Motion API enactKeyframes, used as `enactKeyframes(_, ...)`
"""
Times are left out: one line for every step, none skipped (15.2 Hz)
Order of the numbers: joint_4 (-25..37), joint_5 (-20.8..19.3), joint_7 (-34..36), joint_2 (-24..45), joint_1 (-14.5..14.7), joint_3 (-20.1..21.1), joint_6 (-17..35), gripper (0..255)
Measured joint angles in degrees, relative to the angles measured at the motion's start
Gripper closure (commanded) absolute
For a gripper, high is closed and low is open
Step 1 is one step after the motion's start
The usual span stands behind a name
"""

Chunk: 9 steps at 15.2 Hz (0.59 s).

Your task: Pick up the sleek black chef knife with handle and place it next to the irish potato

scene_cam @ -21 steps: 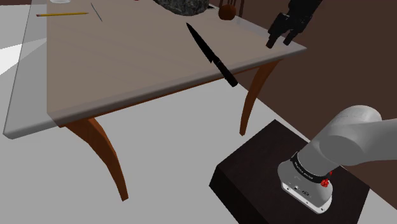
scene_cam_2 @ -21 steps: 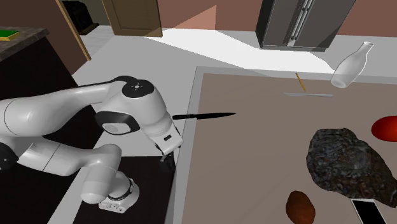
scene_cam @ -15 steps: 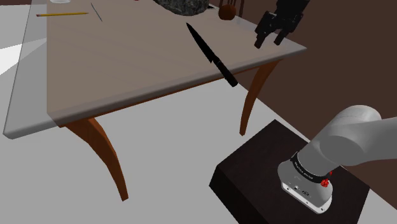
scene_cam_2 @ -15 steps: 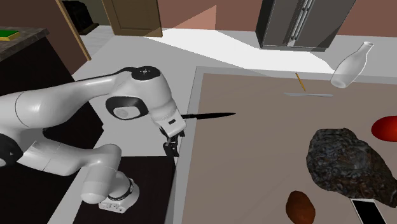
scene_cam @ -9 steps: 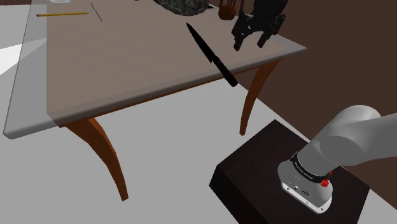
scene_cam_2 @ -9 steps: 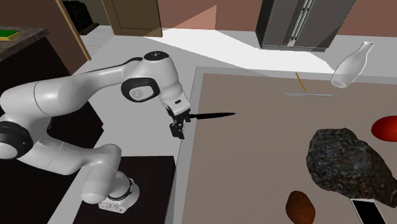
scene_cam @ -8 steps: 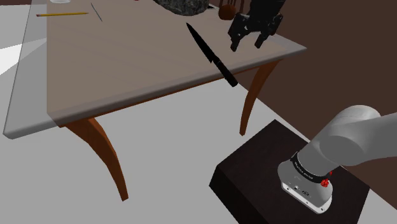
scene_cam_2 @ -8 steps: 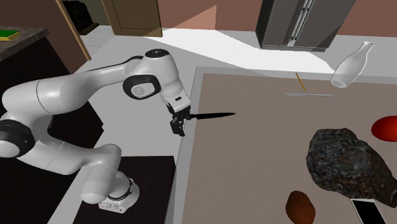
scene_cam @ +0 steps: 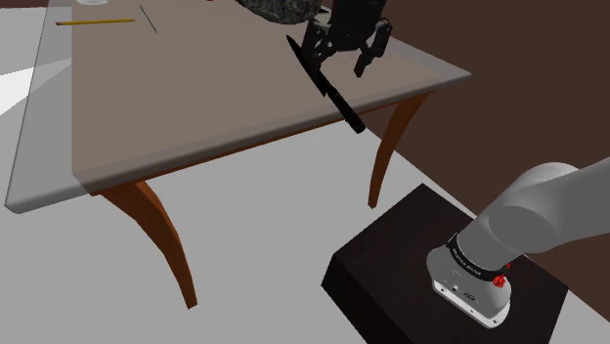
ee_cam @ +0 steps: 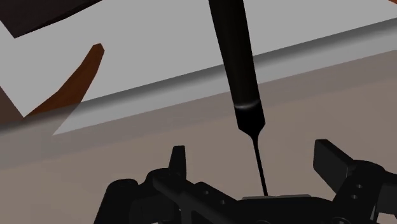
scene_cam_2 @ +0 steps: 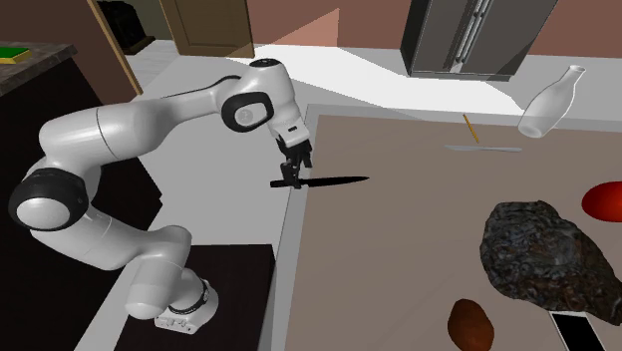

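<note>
Both exterior views look down on table (scene_cam: pixel 196 98) and stand (scene_cam: pixel 391 264); wrist view close over the edge

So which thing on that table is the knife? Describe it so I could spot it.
Find the big table, then its edge nearest the white arm. There, under the black gripper, lies the knife: the only all-black, long, pointed thing, its handle sticking out past the table's edge.

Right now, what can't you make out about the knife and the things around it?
Knife: shoulder view, the jaws cover part of its blade.
Knife handle: wrist view, its end is cut off by the picture's edge.
Red thing: second exterior view, cut by the right edge; unidentifiable.
Flat black thing: same view, cut by the bottom edge.
</note>
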Motion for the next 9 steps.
enactKeyframes(-0.2, -0.1, 0.5, 0.3, 0.0, 0.4, 0.5, 0)
enactKeyframes(-0.7, -0.1, 0.8, 0.4, -0.1, 0.7, 1.1, 0)
enactKeyframes(-1.4, -0.1, 0.9, 0.5, -0.1, 0.7, 1.9, 0)
enactKeyframes(-2.1, -0.1, 1.0, 0.5, -0.1, 0.8, 2.6, 0)
enactKeyframes(-2.7, -0.1, 0.9, 0.6, -0.1, 0.8, 3.3, 0)
enactKeyframes(-3.4, -0.2, 1.1, 0.9, -0.2, 1.0, 4.3, 0)
enactKeyframes(-3.8, -0.2, 1.1, 1.0, -0.2, 1.0, 4.8, 0)
enactKeyframes(-4.2, -0.2, 1.1, 0.9, -0.2, 1.0, 5.1, 0)
enactKeyframes(-4.3, -0.2, 1.1, 0.9, -0.2, 1.0, 5.2, 0)
